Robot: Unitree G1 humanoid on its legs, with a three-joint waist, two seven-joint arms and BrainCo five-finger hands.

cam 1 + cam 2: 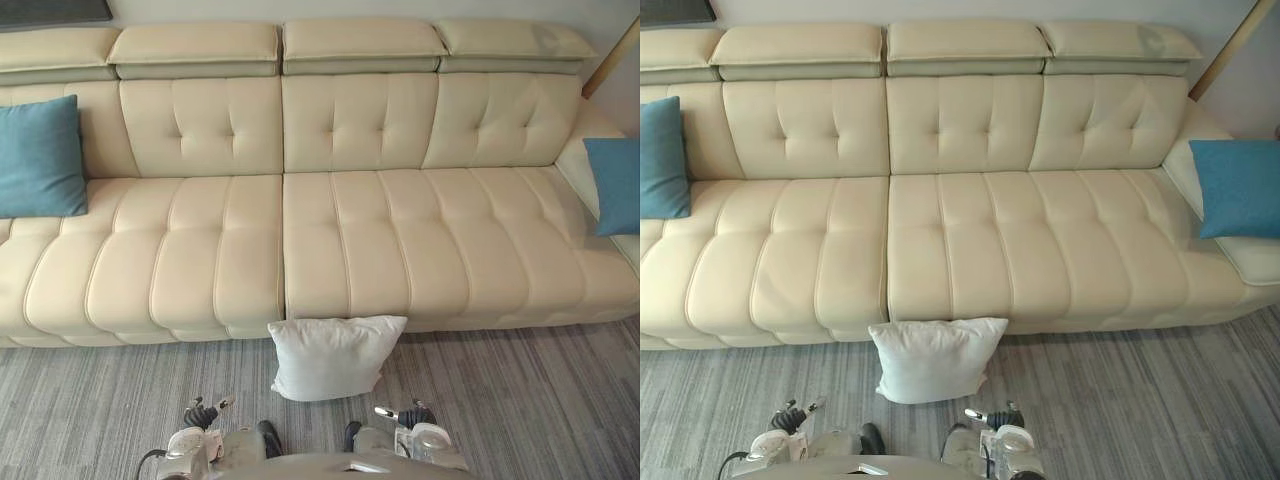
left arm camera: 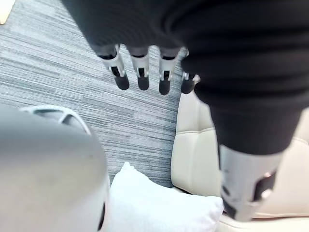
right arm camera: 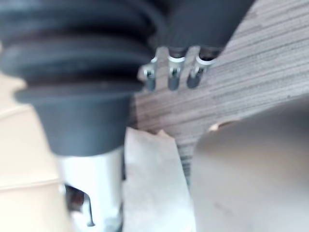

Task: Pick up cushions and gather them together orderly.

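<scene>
Grey striped carpet (image 1: 520,400), white cushion (image 1: 330,355) against cream sofa (image 1: 400,230)

I have bare carpet (image 1: 520,400) open on either side of the white cushion (image 1: 330,355), which leans against the sofa (image 1: 400,240) front just ahead of my left hand (image 1: 203,413) and right hand (image 1: 412,413). The middle seats are free; the left blue cushion (image 1: 40,155) and right blue cushion (image 1: 612,185) block the two ends.

The floor cushion (image 1: 330,355) stands on the floor (image 1: 520,400) against the centre of the sofa (image 1: 330,240) front. The left cushion (image 1: 40,155) sits on the sofa's left end, the right cushion (image 1: 615,185) on its right end.
</scene>
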